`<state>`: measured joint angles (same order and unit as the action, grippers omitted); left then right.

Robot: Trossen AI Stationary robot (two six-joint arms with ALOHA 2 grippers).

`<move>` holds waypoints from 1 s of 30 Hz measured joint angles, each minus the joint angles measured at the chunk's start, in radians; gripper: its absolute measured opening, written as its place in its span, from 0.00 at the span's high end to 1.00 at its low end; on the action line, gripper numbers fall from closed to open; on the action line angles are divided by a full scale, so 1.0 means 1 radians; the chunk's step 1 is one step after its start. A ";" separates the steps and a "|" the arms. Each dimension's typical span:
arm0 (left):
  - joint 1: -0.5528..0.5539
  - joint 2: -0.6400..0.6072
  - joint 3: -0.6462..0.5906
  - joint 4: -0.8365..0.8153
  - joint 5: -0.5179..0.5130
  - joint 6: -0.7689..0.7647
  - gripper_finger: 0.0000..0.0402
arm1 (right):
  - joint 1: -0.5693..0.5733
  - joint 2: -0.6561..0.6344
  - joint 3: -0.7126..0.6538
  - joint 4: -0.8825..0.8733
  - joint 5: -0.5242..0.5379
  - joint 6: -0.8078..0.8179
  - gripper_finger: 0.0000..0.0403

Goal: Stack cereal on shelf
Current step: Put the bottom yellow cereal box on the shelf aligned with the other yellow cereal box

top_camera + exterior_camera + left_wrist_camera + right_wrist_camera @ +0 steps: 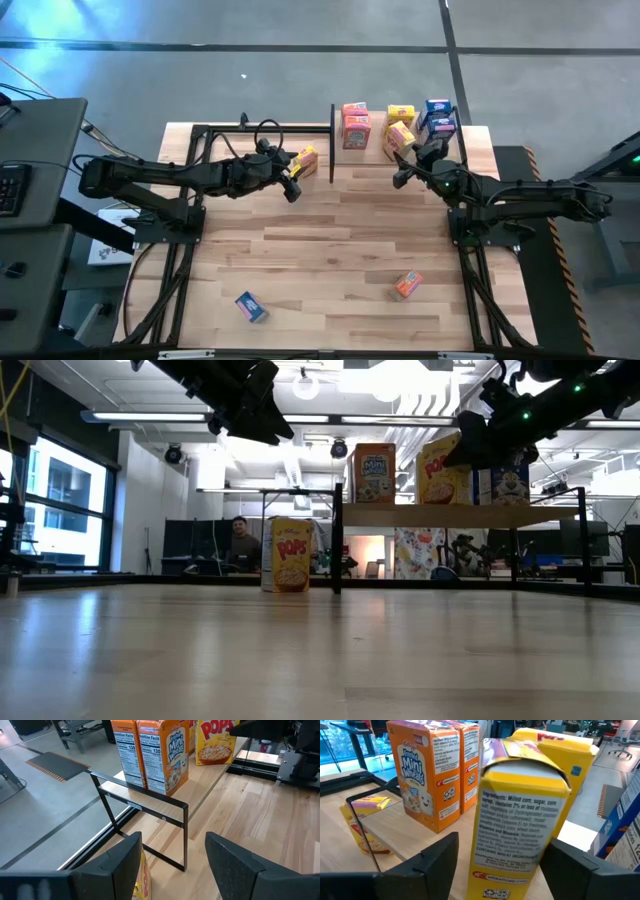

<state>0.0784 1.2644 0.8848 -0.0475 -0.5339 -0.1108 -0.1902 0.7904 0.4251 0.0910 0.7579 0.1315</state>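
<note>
The shelf [372, 154] stands at the table's far side and carries upright cereal boxes: two orange [417, 775], yellow ones and blue ones [438, 118]. My right gripper [500, 865] is open at the shelf. Its fingers stand on either side of the nearest yellow box [520, 820], which stands upright on its base on the shelf board. My left gripper [175, 855] hangs open, with nothing between its fingers, above the table left of the shelf. Below it a yellow box [290, 555] stands upright on the table beside the shelf's left post.
A blue box [250, 306] and an orange box [407, 285] lie loose near the table's near edge. The black shelf frame [165, 815] rises in front of my left gripper. A person [240, 538] sits in the room beyond the table.
</note>
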 joint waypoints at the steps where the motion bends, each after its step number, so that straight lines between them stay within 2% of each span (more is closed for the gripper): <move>1: 0.000 0.000 0.000 0.000 0.000 0.000 0.48 | 0.000 -0.002 0.000 0.000 0.001 0.001 0.37; 19: 0.000 0.000 0.000 0.000 0.000 0.000 0.48 | 0.001 -0.097 0.000 0.004 -0.026 -0.024 0.37; 30: 0.000 0.000 0.000 0.000 0.000 0.000 0.48 | 0.001 -0.142 0.000 0.143 -0.055 -0.142 0.37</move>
<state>0.0784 1.2644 0.8848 -0.0472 -0.5339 -0.1106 -0.1894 0.6484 0.4252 0.2344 0.7030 -0.0107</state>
